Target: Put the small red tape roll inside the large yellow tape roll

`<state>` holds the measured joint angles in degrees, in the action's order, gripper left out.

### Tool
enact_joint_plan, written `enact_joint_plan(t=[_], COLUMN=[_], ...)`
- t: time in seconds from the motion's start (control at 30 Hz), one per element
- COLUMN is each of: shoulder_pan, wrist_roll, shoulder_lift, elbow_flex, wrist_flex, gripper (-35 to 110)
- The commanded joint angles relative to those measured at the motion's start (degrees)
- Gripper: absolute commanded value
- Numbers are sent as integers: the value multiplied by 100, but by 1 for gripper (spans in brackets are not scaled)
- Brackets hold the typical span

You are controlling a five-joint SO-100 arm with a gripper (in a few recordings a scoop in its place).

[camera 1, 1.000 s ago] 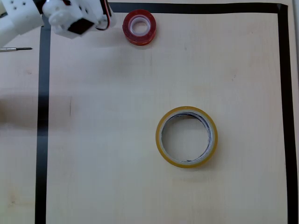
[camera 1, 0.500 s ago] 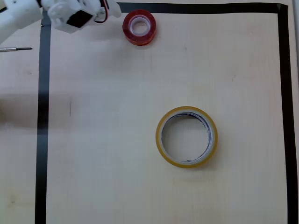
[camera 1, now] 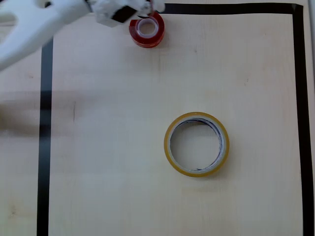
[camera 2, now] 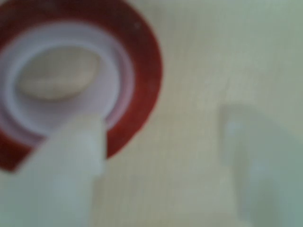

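Observation:
The small red tape roll [camera 1: 147,42] lies flat at the top of the table in the overhead view, close to the black border. My white gripper [camera 1: 146,11] hangs over its upper edge, reaching in from the left. In the wrist view the gripper [camera 2: 161,127] is open. One blurred finger [camera 2: 71,161] overlaps the roll's white core, and the other finger [camera 2: 260,161] is over bare table to the right. Part of the roll's red wall [camera 2: 144,71] lies between them. The large yellow tape roll [camera 1: 168,144] lies flat right of the table's centre, far from the gripper, its hole showing bare table.
A black tape border [camera 1: 45,147] frames the light wooden table [camera 1: 108,147] on the left, top and right. My white arm [camera 1: 29,29] crosses the top left corner.
My arm has swung right along the top edge. The gripper, which was left of the red roll, is now over it. Neither roll has moved.

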<state>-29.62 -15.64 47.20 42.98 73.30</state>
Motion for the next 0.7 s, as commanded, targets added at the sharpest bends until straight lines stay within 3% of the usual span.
enact_joint_plan(t=[0.0, 0.03, 0.67], shoulder_pan=[97, 97, 141], wrist_roll=[-158, -149, -202], shoulder_lift=[-1811, -2162, -2725], elbow_flex=[-5071, -5625, -5625], wrist_flex=[1406, 1512, 1652], gripper=[13, 13, 22])
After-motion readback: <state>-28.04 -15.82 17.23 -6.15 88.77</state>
